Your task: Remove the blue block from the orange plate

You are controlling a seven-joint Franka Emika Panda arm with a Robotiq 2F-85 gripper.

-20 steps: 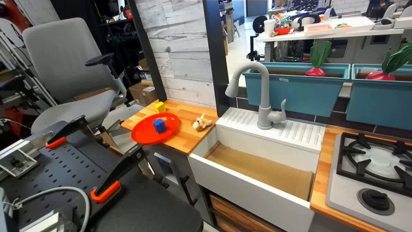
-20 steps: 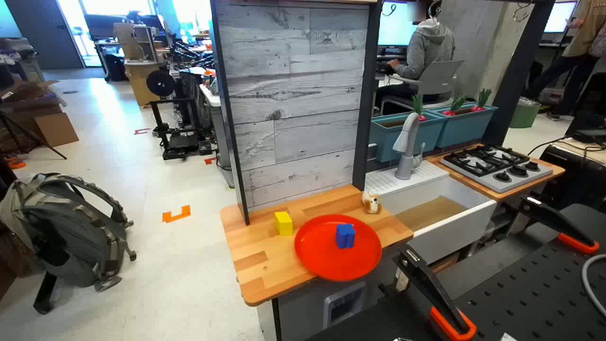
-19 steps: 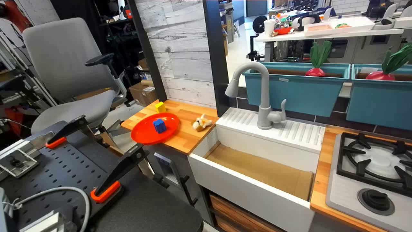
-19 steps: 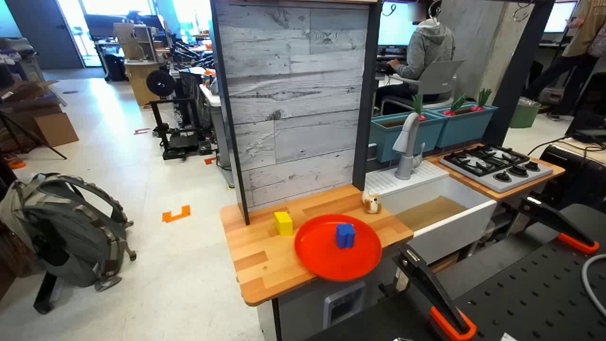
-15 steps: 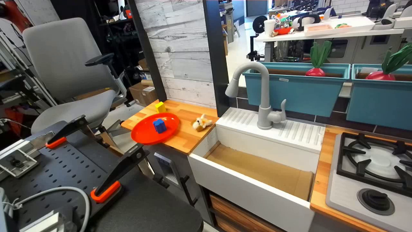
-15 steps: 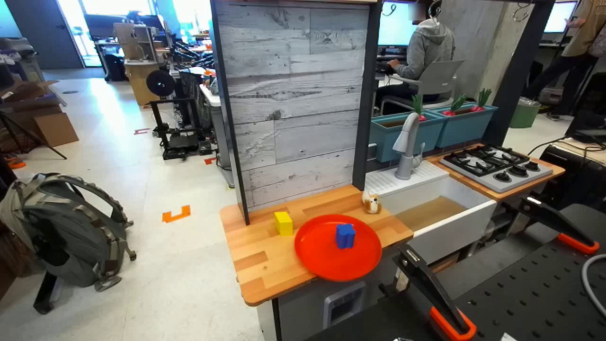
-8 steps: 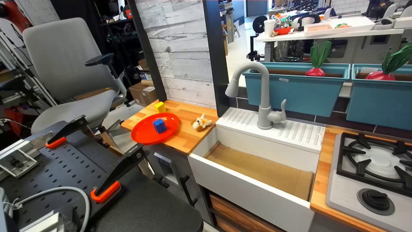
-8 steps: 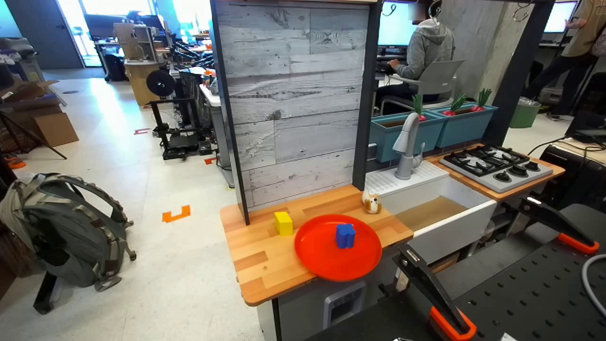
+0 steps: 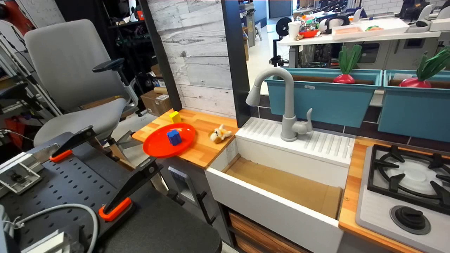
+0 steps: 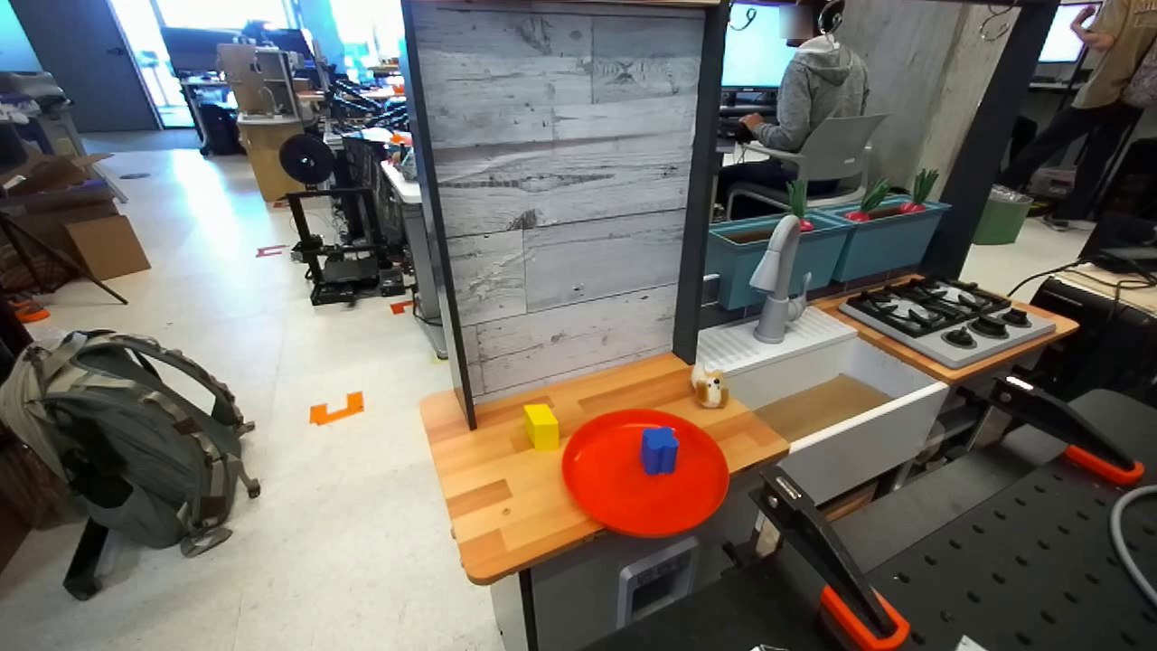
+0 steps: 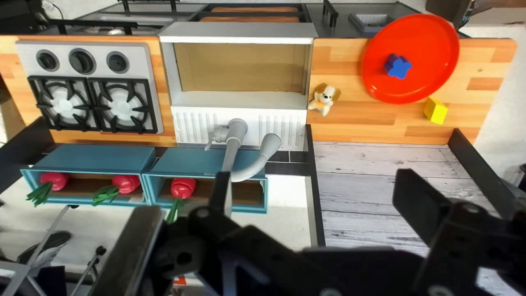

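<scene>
The blue block (image 9: 174, 137) stands on the orange plate (image 9: 153, 144), a round shallow dish on the wooden counter left of the sink. In an exterior view the block (image 10: 659, 450) sits right of the plate's (image 10: 601, 488) middle, and the plate reaches past the counter's front edge. In the wrist view the block (image 11: 397, 66) shows its flower-shaped top, on the plate (image 11: 437, 45) at upper right. My gripper (image 11: 314, 179) is open, fingers wide apart with nothing between them, and not near the block. The gripper is out of sight in both exterior views.
A yellow block (image 10: 542, 427) stands on the counter beside the plate. A small plush dog (image 11: 323, 100) sits between plate and sink. A grey faucet (image 11: 250, 158) rises behind the sink (image 11: 238, 100). A white wood-pattern panel (image 10: 569, 199) backs the counter. Black clamps (image 9: 132, 182) stand at the front.
The block, plate and other counter things have not moved. In an exterior view, the person standing at far right has raised a hand.
</scene>
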